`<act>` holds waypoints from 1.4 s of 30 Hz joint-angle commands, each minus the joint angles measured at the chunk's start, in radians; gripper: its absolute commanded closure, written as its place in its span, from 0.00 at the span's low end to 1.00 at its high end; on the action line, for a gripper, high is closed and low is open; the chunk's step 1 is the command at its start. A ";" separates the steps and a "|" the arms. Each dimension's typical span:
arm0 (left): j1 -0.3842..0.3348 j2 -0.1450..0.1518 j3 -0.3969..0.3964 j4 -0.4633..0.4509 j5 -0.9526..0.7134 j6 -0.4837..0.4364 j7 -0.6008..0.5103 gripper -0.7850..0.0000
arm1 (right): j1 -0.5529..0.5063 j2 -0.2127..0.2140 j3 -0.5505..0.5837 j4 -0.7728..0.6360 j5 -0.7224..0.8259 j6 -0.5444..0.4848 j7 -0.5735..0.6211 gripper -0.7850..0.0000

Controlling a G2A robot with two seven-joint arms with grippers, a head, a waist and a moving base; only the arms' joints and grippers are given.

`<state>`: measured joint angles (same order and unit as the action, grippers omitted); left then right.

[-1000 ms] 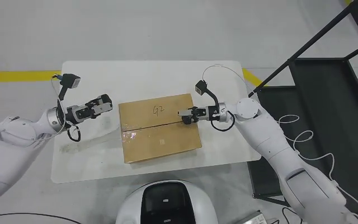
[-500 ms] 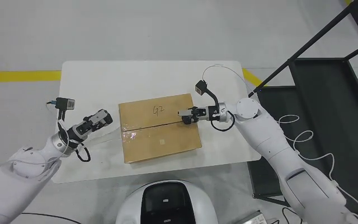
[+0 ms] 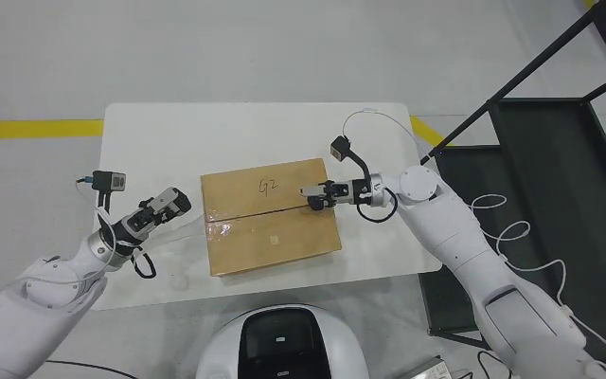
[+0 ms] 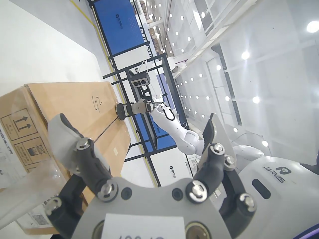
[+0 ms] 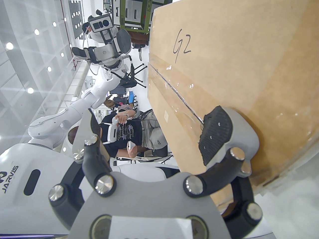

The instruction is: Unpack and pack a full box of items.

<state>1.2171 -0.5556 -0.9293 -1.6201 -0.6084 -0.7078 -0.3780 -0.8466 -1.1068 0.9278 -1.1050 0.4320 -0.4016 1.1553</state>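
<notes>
A closed cardboard box (image 3: 270, 216) marked "G2" lies in the middle of the white table (image 3: 142, 133), its top seam (image 5: 174, 90) covered with clear tape. My right gripper (image 3: 312, 192) is open at the box's right end; one pad (image 5: 216, 135) rests on the lid by the seam, the other finger (image 5: 87, 125) hangs in the air. My left gripper (image 3: 170, 202) is open just off the box's left side (image 4: 22, 125). A loose strip of clear tape (image 4: 30, 185) trails from that side past one left finger (image 4: 62, 130).
The tape strip (image 3: 166, 239) lies across the table left of the box, with a small pale scrap (image 3: 177, 280) near the front edge. A dark metal rack (image 3: 540, 189) stands right of the table. A yellow floor line (image 3: 47, 128) runs behind the left side.
My left arm has swung toward the table's front-left, its gripper dropping slightly lower beside the box. The right arm and the box have not moved.
</notes>
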 commanded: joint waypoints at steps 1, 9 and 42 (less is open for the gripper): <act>0.000 -0.002 -0.004 -0.002 0.002 0.011 0.007 0.00 | -0.013 0.002 0.014 -0.022 0.036 0.005 0.016 0.00; 0.004 -0.018 -0.052 0.024 0.006 0.021 0.014 0.00 | -0.094 0.032 0.082 -0.164 0.058 0.047 0.108 0.00; 0.103 -0.066 -0.224 0.054 0.010 0.015 -0.073 0.00 | -0.342 0.052 -0.044 -0.534 -0.412 0.196 -0.091 0.00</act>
<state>1.3147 -0.6197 -1.1474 -1.5661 -0.6000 -0.6938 -0.4504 -1.2009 -1.0502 0.8940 -1.6500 0.0148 -0.2088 1.0724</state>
